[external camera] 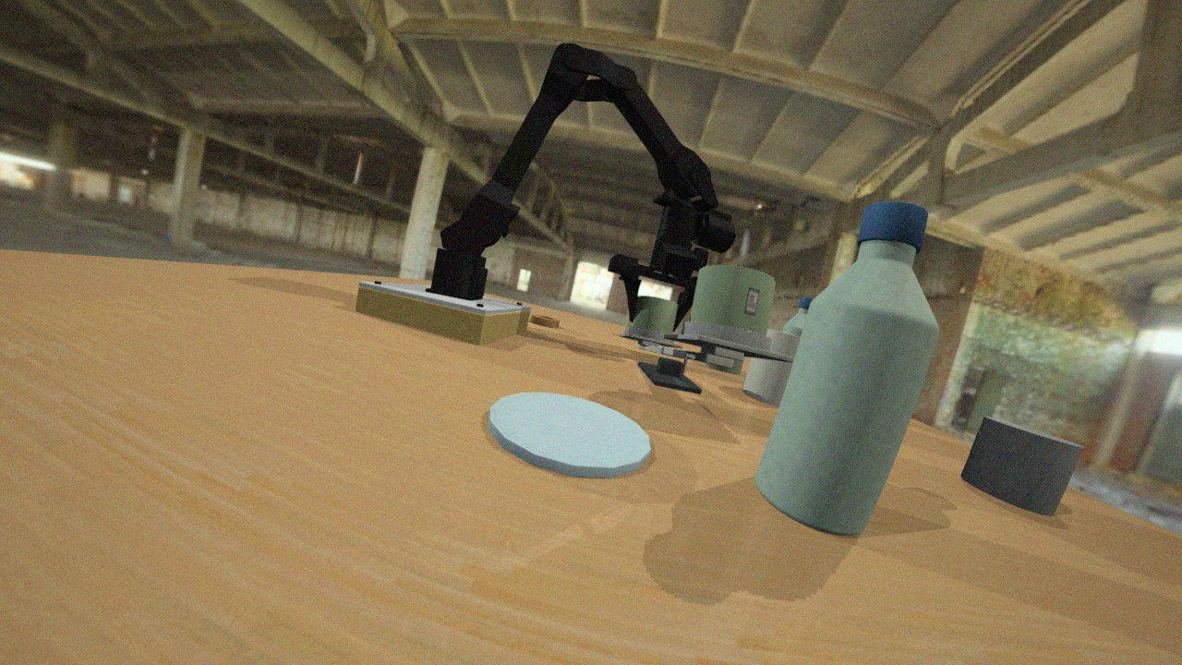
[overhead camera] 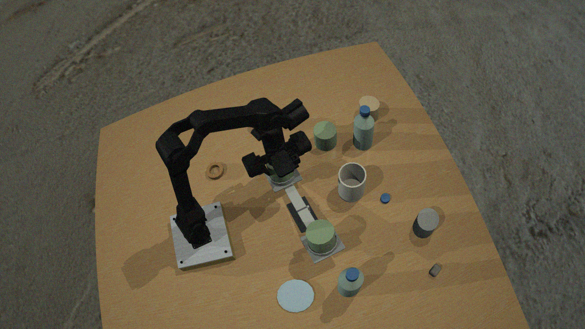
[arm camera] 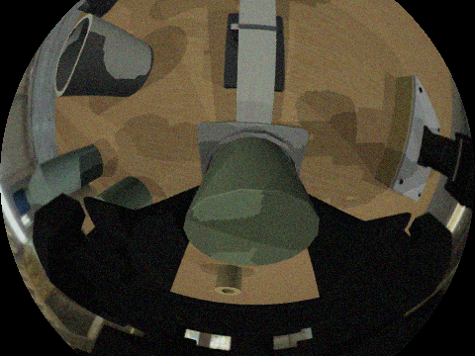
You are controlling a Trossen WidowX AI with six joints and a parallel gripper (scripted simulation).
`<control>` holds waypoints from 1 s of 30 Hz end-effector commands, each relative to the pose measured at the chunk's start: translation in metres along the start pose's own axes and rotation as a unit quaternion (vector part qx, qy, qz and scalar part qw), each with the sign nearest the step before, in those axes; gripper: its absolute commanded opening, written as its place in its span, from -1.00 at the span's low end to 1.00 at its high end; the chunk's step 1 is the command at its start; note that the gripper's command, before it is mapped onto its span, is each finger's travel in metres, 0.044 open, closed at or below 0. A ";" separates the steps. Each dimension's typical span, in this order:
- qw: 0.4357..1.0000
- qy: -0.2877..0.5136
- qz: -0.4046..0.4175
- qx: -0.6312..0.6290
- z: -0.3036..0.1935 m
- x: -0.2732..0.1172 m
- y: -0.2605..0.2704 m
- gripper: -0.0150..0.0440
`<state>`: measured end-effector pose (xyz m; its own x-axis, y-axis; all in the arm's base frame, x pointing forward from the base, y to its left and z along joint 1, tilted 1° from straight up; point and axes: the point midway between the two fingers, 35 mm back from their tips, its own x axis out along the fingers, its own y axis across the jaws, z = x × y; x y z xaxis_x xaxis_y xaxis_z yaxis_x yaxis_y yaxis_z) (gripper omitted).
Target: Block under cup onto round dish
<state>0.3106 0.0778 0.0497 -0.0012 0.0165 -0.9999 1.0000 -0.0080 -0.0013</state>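
The gripper (arm camera: 251,231) is clamped around the far green cup (arm camera: 252,202) (upright on its balance pad (arm camera: 218,133)), fingers either side.

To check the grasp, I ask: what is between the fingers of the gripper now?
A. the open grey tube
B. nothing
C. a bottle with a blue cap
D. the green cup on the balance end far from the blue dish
D: the gripper is shut on the green cup standing on its balance plate.

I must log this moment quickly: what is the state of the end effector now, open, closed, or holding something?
End effector: closed on the green cup that stands on the balance pad nearer the arm's base; cup not yet lifted.
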 end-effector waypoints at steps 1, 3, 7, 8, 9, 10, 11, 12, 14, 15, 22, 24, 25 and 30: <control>1.000 -0.001 0.003 0.001 0.000 -0.007 0.002 -0.49; 1.000 -0.001 0.003 0.001 0.000 -0.009 0.003 -0.49; 1.000 -0.001 0.003 0.001 0.000 -0.014 0.004 -0.49; 1.000 -0.001 0.003 0.001 0.000 -0.015 0.004 -0.49; 1.000 -0.001 0.003 0.001 0.000 -0.016 0.004 -0.49; 1.000 -0.001 0.003 0.001 -0.001 -0.018 0.004 -0.49; 1.000 -0.001 0.003 0.001 -0.001 -0.019 0.004 -0.49; 1.000 -0.001 0.003 0.001 -0.001 -0.020 0.005 -0.49; 1.000 -0.001 0.003 0.001 -0.001 -0.023 0.005 -0.49; 1.000 -0.001 0.003 0.001 -0.001 -0.024 0.005 -0.49; 1.000 -0.001 0.003 0.001 -0.001 -0.033 0.006 -0.49; 1.000 -0.001 0.003 0.001 -0.001 -0.035 0.006 -0.49; 1.000 -0.001 0.003 0.001 -0.001 -0.037 0.006 -0.49; 1.000 -0.001 0.003 0.001 -0.001 -0.043 0.007 -0.49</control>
<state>0.3131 0.0753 0.0839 -0.0184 0.0012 -0.9998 0.9998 -0.0124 -0.0184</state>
